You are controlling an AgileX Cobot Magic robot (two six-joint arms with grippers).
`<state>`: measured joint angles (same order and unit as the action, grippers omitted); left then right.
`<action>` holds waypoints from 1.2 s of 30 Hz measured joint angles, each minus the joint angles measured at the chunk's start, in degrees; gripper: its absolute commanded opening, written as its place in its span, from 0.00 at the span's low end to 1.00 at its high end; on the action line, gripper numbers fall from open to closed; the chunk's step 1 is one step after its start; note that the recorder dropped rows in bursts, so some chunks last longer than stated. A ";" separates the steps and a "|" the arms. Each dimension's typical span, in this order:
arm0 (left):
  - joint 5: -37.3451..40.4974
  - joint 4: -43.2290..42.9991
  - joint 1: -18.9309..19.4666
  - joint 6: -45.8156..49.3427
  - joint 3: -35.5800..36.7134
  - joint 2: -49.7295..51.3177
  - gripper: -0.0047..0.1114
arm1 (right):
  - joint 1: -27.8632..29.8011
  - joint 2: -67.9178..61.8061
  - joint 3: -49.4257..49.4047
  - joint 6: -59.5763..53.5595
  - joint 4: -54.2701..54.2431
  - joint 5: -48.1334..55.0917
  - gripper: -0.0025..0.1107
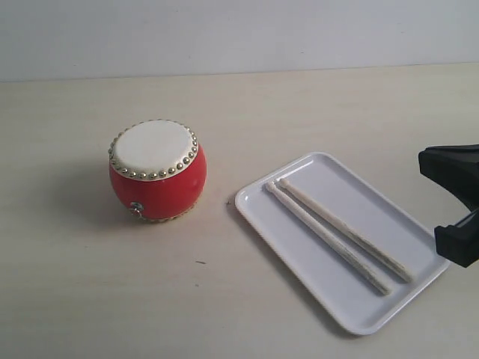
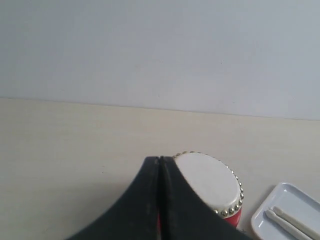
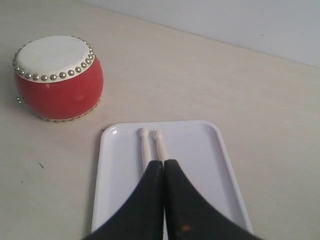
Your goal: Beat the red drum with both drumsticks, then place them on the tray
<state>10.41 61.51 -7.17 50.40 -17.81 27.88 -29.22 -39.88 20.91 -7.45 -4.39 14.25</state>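
The red drum [image 1: 157,172] stands upright on the table's left half, its cream head facing up. To its right lies the white tray [image 1: 359,206], with both drumsticks [image 1: 329,239] [image 1: 348,232] side by side in it, tips toward the drum. My right gripper [image 3: 164,162] is shut and empty, hovering over the sticks' [image 3: 145,145] handle end above the tray [image 3: 107,175]. My left gripper [image 2: 159,160] is shut and empty too. It sits in front of the drum [image 2: 210,180] and hides part of it. The left gripper is out of the exterior view.
Black parts of the right arm [image 1: 458,239] show at the exterior view's right edge, beside the tray's right corner. A pale wall rises behind the beige table [image 1: 90,299]. A tray corner [image 2: 295,197] with the stick tips shows in the left wrist view.
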 measured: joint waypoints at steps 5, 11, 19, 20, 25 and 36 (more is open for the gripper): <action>0.00 0.00 0.00 0.00 0.00 0.00 0.04 | 0.00 0.00 0.00 0.00 0.00 -0.10 0.02; 0.15 0.00 0.00 0.00 0.00 0.00 0.04 | 0.00 0.00 0.00 0.00 0.00 -0.10 0.02; 0.41 -0.61 -2.41 0.00 0.21 -1.61 0.04 | 0.00 0.00 0.00 0.00 0.00 -0.10 0.02; 0.56 -0.88 -2.54 0.00 0.21 -3.20 0.04 | 0.00 0.00 0.00 0.00 0.00 -0.10 0.02; 1.27 -2.81 -0.70 1.03 1.46 -15.44 0.04 | 0.00 0.00 0.00 0.00 0.00 -0.10 0.02; 1.43 -6.48 5.11 2.93 9.45 -27.62 0.04 | 0.00 0.00 0.00 0.11 0.00 -0.10 0.02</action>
<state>11.84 55.02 -2.06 53.33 -8.35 0.26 -29.22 -39.88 20.91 -7.34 -4.39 14.15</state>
